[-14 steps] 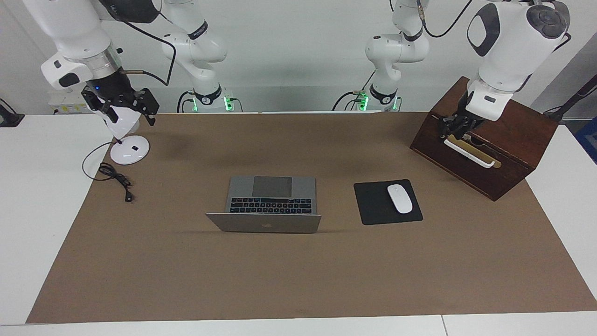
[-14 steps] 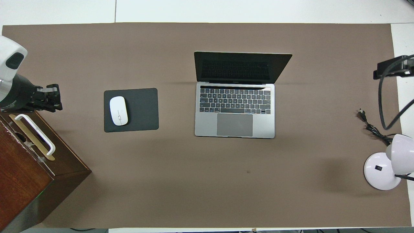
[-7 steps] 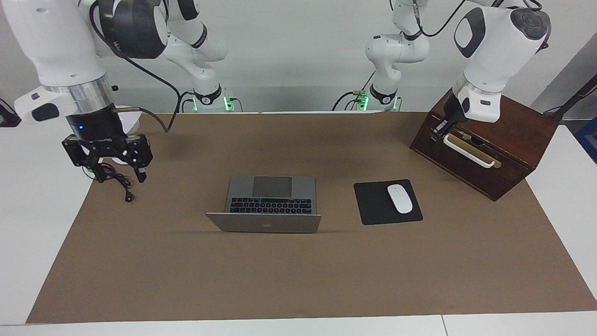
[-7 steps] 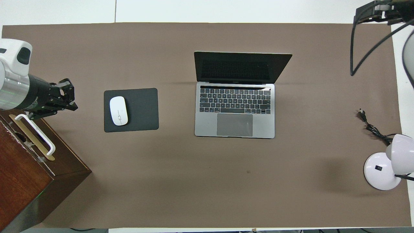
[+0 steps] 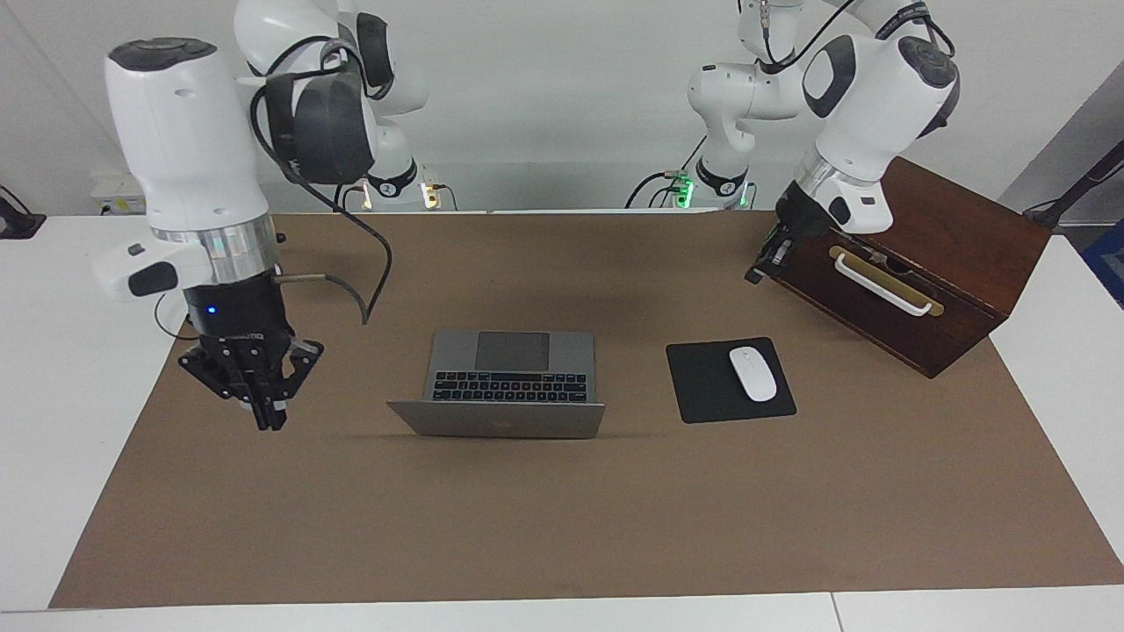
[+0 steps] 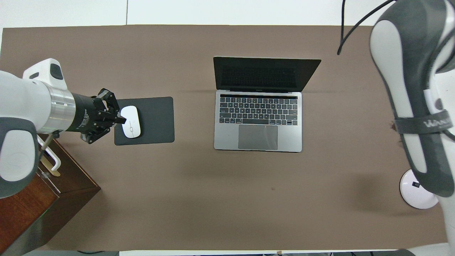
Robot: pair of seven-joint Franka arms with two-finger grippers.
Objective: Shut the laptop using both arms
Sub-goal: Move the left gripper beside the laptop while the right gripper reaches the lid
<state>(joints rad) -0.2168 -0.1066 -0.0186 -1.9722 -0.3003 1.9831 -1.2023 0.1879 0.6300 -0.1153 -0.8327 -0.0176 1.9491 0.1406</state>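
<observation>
Laptop (image 5: 509,382) open mid-mat, lid (image 6: 266,74) upright on the edge farther from the robots, keyboard and trackpad facing them, black mouse pad (image 5: 729,379) with white mouse (image 5: 752,373) just beside it toward the left arm's end. Right gripper (image 5: 263,420) pointing down at a slant over bare brown mat (image 5: 562,518) toward the right arm's end, well apart from laptop, fingertips together, holding nothing. Left gripper (image 5: 760,268) up in the air at the corner of the wooden box (image 5: 913,272), jaws closed, empty; white lamp base (image 6: 416,195) partly hidden under right arm.
</observation>
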